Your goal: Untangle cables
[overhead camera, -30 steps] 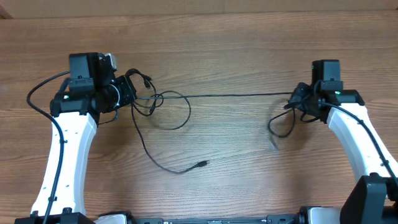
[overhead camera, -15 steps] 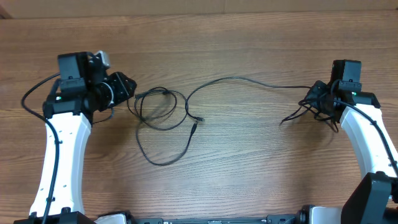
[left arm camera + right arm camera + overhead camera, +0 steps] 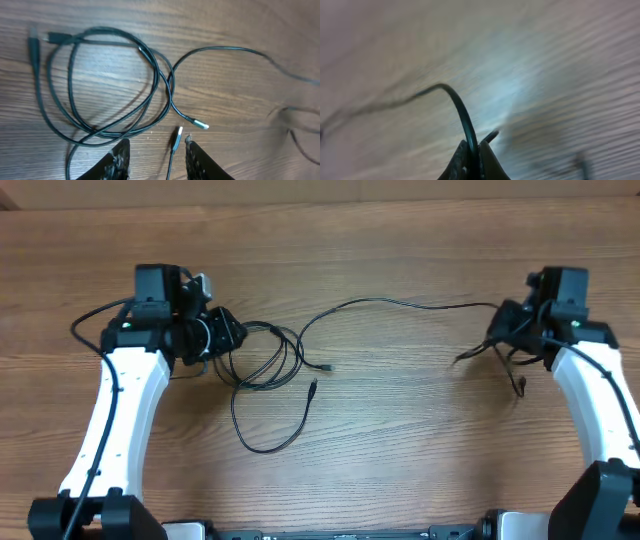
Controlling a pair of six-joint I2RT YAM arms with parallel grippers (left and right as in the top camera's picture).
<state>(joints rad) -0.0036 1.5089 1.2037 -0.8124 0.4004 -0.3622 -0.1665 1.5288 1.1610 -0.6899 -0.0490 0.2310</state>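
Note:
The cables are thin black cords. A loose coil [image 3: 265, 355] lies left of centre, with two plug ends [image 3: 313, 387] beside it. My left gripper [image 3: 228, 336] sits at the coil's left edge. In the left wrist view the coil [image 3: 100, 80] fills much of the left half of the frame and the left gripper [image 3: 156, 147] is open. One plug end [image 3: 176, 140] lies on the wood between its fingertips, touching neither. A long cable [image 3: 380, 303] arcs from the coil to my right gripper [image 3: 503, 330]. That gripper [image 3: 474, 148] is shut on this cable [image 3: 462, 115], and loose ends [image 3: 515, 375] hang below it.
The wooden table [image 3: 400, 440] carries nothing but the cables. Thicker black wires run along both white arms [image 3: 110, 420]. The table's far edge [image 3: 320, 206] runs across the top of the overhead view.
My left gripper opened and let go of the cable, then moved right toward the coil. The taut line between the grippers went slack. My right gripper shifted right and a little away.

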